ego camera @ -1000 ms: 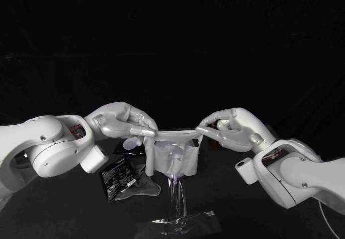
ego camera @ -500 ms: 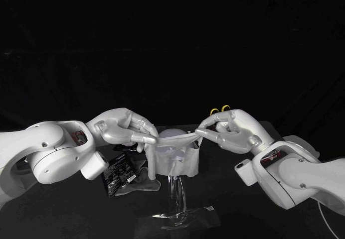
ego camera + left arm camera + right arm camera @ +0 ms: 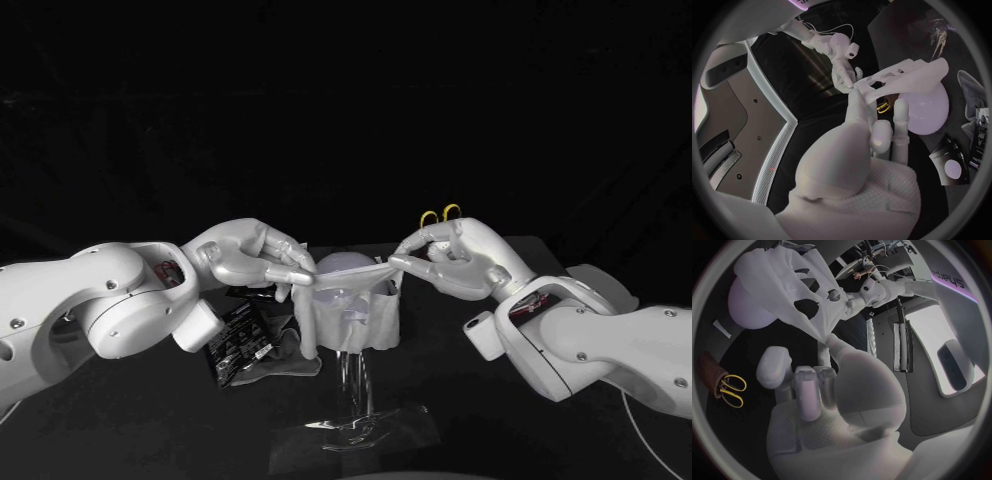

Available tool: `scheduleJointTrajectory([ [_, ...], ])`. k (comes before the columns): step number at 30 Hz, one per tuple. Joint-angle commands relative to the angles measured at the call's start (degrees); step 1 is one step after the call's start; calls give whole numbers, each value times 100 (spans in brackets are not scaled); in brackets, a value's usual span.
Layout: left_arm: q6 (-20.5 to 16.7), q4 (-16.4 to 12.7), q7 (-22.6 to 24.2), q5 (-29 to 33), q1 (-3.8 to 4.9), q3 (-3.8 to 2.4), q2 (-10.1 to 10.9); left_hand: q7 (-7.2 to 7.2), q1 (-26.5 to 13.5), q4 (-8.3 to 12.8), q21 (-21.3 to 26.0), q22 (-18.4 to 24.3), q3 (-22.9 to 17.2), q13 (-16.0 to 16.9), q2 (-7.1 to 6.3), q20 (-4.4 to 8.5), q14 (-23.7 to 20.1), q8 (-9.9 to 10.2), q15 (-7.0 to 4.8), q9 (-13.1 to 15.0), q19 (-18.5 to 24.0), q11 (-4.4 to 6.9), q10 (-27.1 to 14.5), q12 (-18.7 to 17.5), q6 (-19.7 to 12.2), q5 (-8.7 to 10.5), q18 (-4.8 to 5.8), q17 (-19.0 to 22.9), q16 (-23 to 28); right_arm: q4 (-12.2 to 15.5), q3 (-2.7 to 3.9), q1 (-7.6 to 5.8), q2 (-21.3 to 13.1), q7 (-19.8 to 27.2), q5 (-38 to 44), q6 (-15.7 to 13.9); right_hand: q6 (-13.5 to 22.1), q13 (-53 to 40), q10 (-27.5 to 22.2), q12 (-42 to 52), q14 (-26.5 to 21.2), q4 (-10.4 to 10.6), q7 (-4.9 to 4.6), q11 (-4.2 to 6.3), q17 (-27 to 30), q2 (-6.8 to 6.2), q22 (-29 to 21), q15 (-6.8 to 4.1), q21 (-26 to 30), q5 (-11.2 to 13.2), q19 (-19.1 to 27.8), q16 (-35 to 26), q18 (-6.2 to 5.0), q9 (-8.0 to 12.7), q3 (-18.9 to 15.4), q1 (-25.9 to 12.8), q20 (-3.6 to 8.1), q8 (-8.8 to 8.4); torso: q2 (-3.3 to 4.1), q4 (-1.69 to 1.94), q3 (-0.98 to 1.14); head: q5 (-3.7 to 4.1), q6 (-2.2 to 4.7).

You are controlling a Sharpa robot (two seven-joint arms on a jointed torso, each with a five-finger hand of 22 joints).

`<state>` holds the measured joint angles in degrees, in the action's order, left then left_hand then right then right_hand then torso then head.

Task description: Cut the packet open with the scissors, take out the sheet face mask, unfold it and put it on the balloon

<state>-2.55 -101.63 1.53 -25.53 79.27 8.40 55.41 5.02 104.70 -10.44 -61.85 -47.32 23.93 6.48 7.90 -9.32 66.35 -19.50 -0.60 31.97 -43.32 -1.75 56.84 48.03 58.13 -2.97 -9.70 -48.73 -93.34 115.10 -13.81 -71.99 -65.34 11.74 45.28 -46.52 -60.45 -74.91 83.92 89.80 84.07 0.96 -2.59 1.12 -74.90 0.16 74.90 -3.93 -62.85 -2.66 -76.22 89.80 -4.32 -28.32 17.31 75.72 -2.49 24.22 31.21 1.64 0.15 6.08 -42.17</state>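
A white sheet face mask [image 3: 346,315] hangs spread between my two hands, draped over the front of a pale balloon [image 3: 346,266] on a clear stand [image 3: 351,400]. My left hand [image 3: 248,256] pinches the mask's upper left corner; my right hand [image 3: 454,258] pinches its upper right corner. In the left wrist view the mask [image 3: 904,77] lies against the balloon [image 3: 928,110]. The right wrist view has the mask [image 3: 795,282] over the balloon [image 3: 749,307]. Yellow-handled scissors [image 3: 437,215] lie behind my right hand, seen again as scissors [image 3: 731,389]. The opened black packet [image 3: 238,345] lies under my left arm.
A crumpled clear film [image 3: 397,435] lies round the foot of the stand. A dark piece of packet [image 3: 296,370] lies beside the black packet on the table.
Both hands have lowered the mask slightly, so the balloon's top now shows above the mask's upper edge. The scissors' handles have come into sight behind my right hand.
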Motion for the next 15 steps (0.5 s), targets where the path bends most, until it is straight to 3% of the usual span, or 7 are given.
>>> scheduleJointTrajectory([
  [1,-68,236,91,-48,-9,-2,-121,-10,22,11,-22,-6,38,-8,825,3,49,26,-10,6,-32,1,44,-25,43,17,-86,-11,-17,-221,3,17,130,50,-9,166,-24,-1509,608,20,593,-13,46,50,-1510,-1,732,-36,-16,-15,-18,20,-113,-795,30,44,6,173,1,0,5,33,-46],
  [5,-72,533,76,-73,-16,2,-292,-10,23,11,-23,-6,38,-9,827,4,73,27,-10,6,-33,1,45,-26,44,18,-86,-51,-14,-502,4,35,332,28,-35,221,-24,-1509,608,20,593,-13,46,50,-1510,0,731,-36,-11,-15,-15,20,-114,-795,32,43,6,173,10,-11,10,31,-118],
  [15,-79,1121,48,-107,-18,5,-715,-11,23,8,-25,-7,40,-11,831,7,93,31,-12,5,-37,1,47,-30,45,18,-86,-79,-12,-1168,8,34,797,3,-45,217,-22,-1509,608,20,593,-10,45,50,-1510,4,727,-37,2,-15,-10,20,-117,-796,36,40,8,174,4,-16,16,22,-175],
])
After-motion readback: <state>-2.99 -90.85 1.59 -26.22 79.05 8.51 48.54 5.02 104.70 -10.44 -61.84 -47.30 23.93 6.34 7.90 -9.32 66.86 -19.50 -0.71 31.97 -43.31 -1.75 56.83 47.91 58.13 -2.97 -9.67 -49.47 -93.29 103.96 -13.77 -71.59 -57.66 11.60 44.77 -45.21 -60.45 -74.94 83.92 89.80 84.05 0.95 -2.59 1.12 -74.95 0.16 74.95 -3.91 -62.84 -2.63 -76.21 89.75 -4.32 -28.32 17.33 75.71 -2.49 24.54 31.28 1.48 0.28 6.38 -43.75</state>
